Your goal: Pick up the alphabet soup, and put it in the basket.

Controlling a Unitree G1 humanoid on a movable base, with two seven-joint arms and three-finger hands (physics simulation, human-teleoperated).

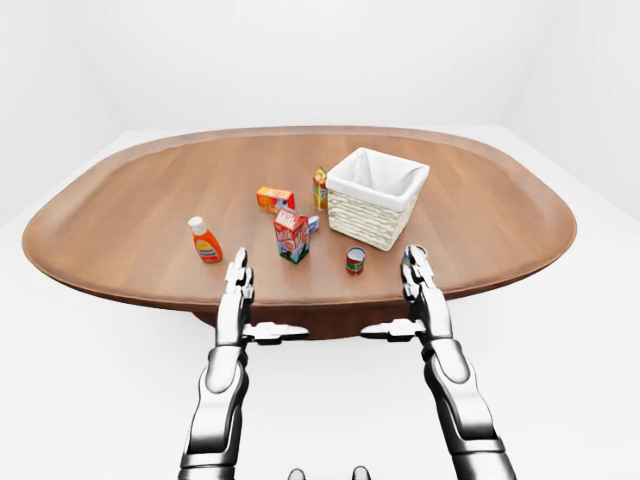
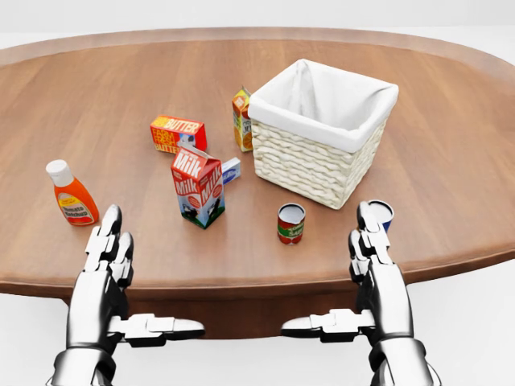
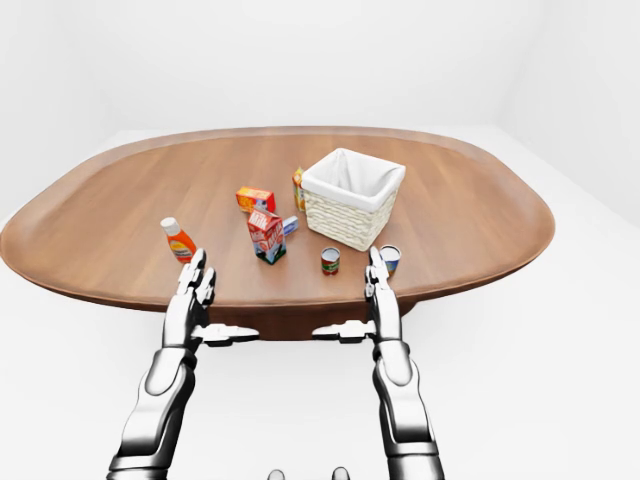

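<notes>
Round soup can [image 2: 290, 223] stands near the woven, cloth-lined basket [image 2: 320, 133] on the oval wooden desk [image 2: 451, 169]; both hands' fingers [image 2: 109, 233] flat, open.

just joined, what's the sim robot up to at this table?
Nothing is grasped yet. Both hands, left hand and right hand, hover open at the near edge of the wooden table. The red tomato sauce can stands upright beside the white-lined basket, between the hands. A second can is partly hidden behind the right fingers.
</notes>
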